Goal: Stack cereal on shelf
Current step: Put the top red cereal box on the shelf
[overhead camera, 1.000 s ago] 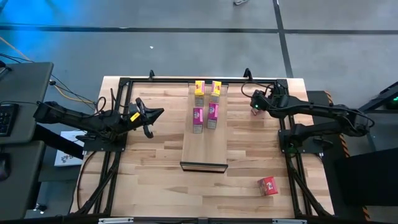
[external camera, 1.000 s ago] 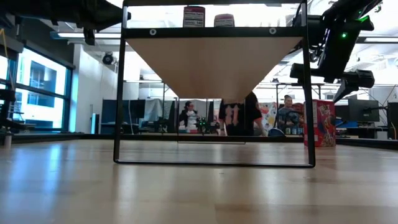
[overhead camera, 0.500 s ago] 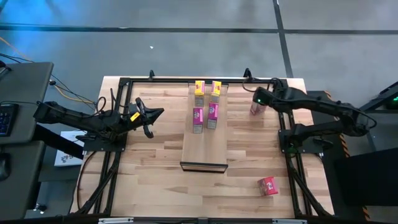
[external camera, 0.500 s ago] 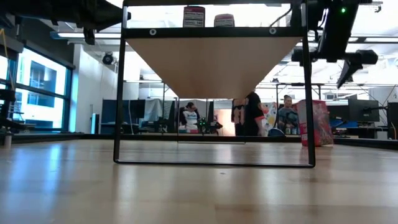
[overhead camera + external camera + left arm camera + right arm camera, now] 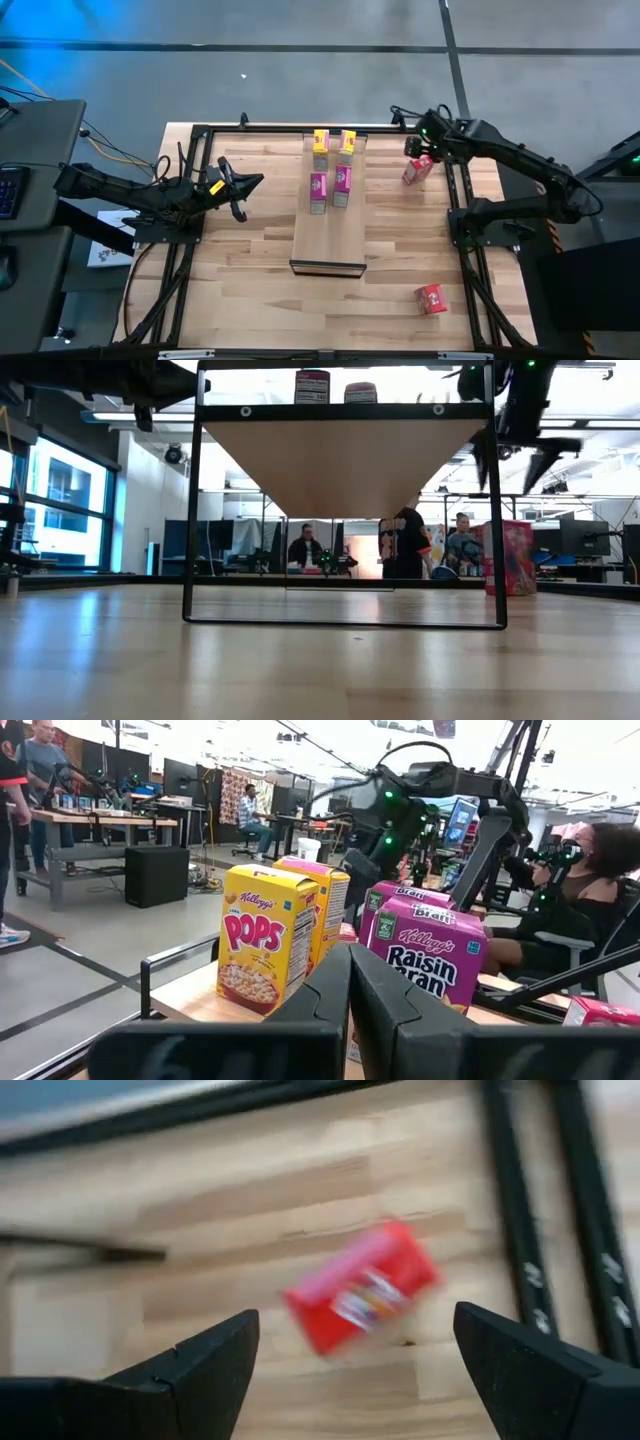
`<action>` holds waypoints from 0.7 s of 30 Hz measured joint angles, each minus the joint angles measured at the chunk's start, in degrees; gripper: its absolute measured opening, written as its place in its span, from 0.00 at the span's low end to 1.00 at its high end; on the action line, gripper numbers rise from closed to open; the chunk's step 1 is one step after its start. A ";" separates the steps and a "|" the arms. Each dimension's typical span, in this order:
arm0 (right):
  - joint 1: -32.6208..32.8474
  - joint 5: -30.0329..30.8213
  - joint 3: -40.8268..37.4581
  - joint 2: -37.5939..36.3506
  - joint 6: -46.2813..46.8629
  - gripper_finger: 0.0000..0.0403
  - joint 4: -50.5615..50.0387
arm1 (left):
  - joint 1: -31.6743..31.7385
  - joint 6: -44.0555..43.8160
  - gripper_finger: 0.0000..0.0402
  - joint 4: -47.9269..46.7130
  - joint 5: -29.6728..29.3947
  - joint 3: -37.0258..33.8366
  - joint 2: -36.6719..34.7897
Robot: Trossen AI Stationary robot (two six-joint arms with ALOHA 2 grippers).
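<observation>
The shelf [image 5: 328, 225] is a pale board raised on a black frame. On it stand two yellow boxes [image 5: 320, 141] [image 5: 347, 141] and two pink boxes [image 5: 318, 191] [image 5: 342, 184]. One red box [image 5: 418, 170] stands on the table near the far right corner and shows upright in the low view [image 5: 515, 557]. A second red box [image 5: 431, 298] lies near the right front. My right gripper [image 5: 422, 147] hangs open above the first red box [image 5: 362, 1287], one finger on each side, not touching it. My left gripper [image 5: 250, 183] is shut and waits left of the shelf.
The black frame's posts [image 5: 493, 510] and rails [image 5: 455, 200] run close beside the far red box. There is bare tabletop [image 5: 240, 270] in front of and left of the shelf. People sit at desks in the room beyond the table.
My right gripper has risen above the far red box, so the box now shows uncovered from above. The box rocked briefly and stands upright again at about the same spot.
</observation>
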 joint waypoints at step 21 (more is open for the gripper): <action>-1.08 0.12 10.20 19.19 -78.96 0.81 -15.19 | 0.00 1.32 0.00 -1.46 -2.47 0.00 0.04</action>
